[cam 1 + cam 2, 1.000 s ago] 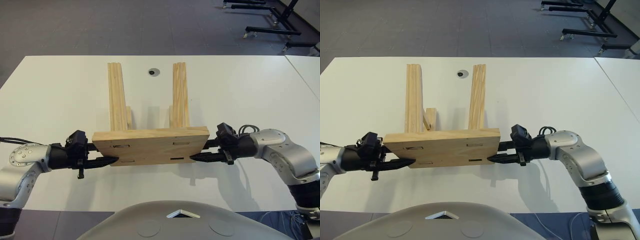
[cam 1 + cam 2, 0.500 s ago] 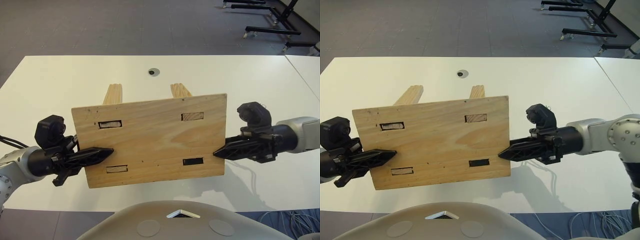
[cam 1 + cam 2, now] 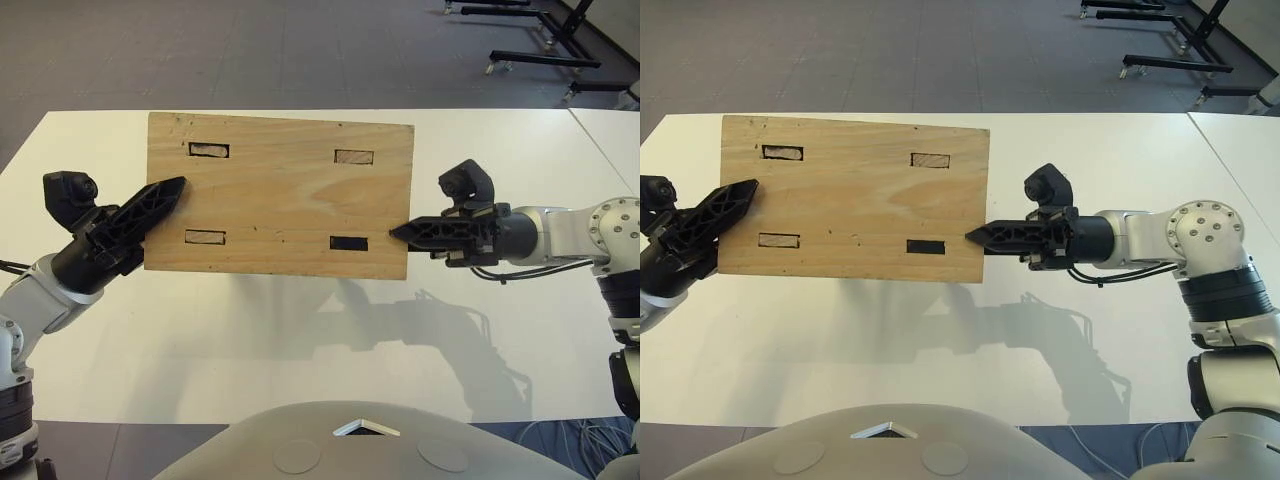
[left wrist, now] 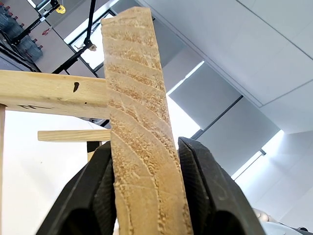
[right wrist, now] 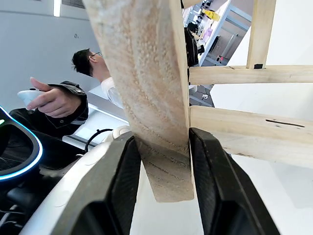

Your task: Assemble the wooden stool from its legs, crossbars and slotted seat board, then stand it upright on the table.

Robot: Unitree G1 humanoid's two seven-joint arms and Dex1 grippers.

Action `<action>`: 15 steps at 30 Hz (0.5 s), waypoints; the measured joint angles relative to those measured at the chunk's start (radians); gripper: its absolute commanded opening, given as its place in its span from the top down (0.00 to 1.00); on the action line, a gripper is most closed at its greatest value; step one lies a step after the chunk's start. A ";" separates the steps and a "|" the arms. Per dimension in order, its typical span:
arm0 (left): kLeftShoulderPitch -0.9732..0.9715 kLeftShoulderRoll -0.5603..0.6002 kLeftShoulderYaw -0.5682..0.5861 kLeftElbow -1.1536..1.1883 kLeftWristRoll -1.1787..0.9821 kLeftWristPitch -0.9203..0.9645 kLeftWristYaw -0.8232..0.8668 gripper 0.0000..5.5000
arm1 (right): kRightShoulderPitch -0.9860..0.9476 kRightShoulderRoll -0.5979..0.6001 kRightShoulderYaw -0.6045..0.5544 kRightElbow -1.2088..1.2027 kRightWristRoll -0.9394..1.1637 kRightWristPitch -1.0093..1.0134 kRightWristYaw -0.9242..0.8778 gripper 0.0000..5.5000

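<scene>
The assembled wooden stool hangs above the white table (image 3: 300,330), its slotted seat board (image 3: 280,195) facing up toward the head camera and hiding the legs below it. My left gripper (image 3: 160,197) is shut on the board's left edge. My right gripper (image 3: 400,232) is shut on its right edge. In the left wrist view the seat board's edge (image 4: 142,147) sits clamped between the fingers (image 4: 205,191), with a leg and a crossbar (image 4: 68,135) beyond. The right wrist view shows the seat board's edge (image 5: 151,112) pinched between the fingers (image 5: 215,176), crossbars (image 5: 254,74) behind.
A small round grommet in the table lies hidden behind the board. Dark floor and wheeled metal frames (image 3: 540,55) lie beyond the far table edge. A second table (image 3: 615,130) adjoins at the right.
Both grippers have lifted the stool and rotated it, from lying with legs pointing away, through a tilted pose, to seat-up and raised, farther from me.
</scene>
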 measured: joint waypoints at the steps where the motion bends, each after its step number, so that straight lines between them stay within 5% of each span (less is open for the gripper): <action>1: -0.001 -0.004 0.000 0.000 -0.009 0.008 0.008 0.68 | -0.017 0.000 0.001 0.019 -0.009 0.024 0.010 0.74; 9: 0.002 -0.054 0.000 -0.020 -0.076 0.071 0.095 0.68 | -0.101 -0.133 0.137 0.060 -0.033 0.088 0.195 0.74; 15: 0.005 -0.116 0.072 0.010 -0.106 0.060 0.127 0.46 | -0.161 -0.223 0.286 0.104 -0.035 0.188 0.374 0.74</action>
